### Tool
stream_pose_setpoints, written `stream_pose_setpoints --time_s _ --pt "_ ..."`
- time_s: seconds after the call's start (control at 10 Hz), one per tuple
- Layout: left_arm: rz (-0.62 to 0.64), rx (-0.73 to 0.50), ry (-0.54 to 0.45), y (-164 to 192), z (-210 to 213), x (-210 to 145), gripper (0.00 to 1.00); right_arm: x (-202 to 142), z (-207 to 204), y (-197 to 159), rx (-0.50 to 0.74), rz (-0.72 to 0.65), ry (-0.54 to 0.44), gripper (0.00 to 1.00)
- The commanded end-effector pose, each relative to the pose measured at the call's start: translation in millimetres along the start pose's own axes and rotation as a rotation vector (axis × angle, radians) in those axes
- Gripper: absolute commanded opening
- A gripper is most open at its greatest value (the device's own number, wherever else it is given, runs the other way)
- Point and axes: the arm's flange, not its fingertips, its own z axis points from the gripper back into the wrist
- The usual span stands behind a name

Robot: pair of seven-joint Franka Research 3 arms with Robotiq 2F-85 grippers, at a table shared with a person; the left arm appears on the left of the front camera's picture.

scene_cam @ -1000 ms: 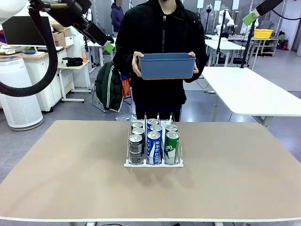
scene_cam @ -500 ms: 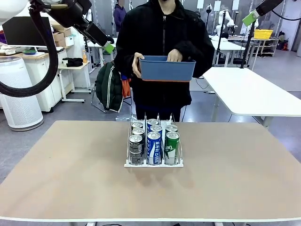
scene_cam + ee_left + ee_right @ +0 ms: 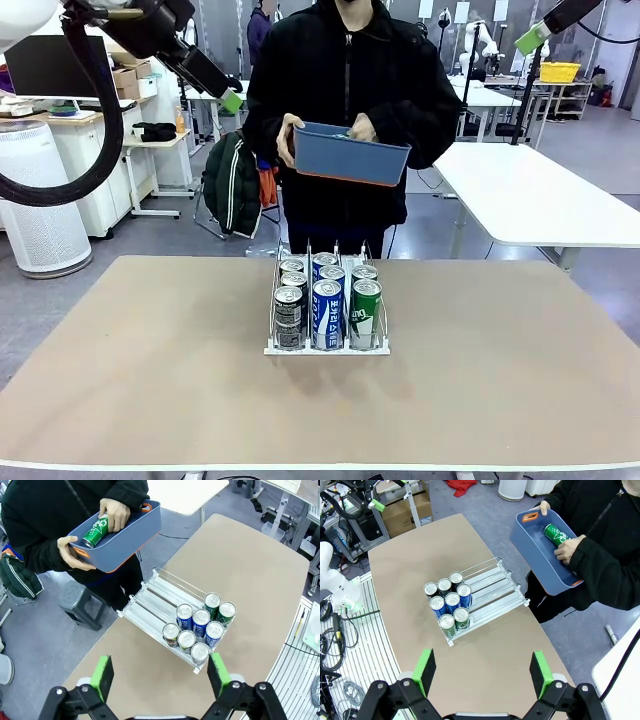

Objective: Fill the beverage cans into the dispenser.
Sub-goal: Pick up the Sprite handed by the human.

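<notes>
Dispenser (image 3: 327,345) is seen at the middle of the table (image 3: 150,390), its three lanes holding eight beverage cans (image 3: 328,310) bunched at the end nearest the robot: in the left wrist view three black-grey, three blue and two green, with the far halves of the lanes bare. White lettering is carried by the blue cans but cannot be read. At 12 o'clock from the rack, beyond the table edge, a blue tub (image 3: 350,153) is held tilted by a person; one hand (image 3: 74,553) grips its rim, while the other hand (image 3: 116,513) is closed around a green can (image 3: 95,530) lying inside the tub. Nothing stands between the tub and the rack. The left gripper (image 3: 161,674) is held high above the table with its jaws spread wide and nothing between them; the right gripper (image 3: 482,671) is likewise wide apart and holds nothing. Another white table (image 3: 540,200) is seen at 2 o'clock.
</notes>
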Motion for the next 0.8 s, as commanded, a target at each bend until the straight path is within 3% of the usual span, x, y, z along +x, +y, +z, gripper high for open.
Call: stream_pose_setpoints --time_s 0.0,0.7 --pt "-0.002 0.001 0.0 -0.3 -0.1 0.1 1.0 -0.4 -0.8 0.4 0.009 -0.002 -0.006 1.0" --pt "-0.002 0.001 0.0 -0.3 -0.1 0.1 1.0 -0.4 -0.8 0.4 0.009 -0.002 -0.006 1.0"
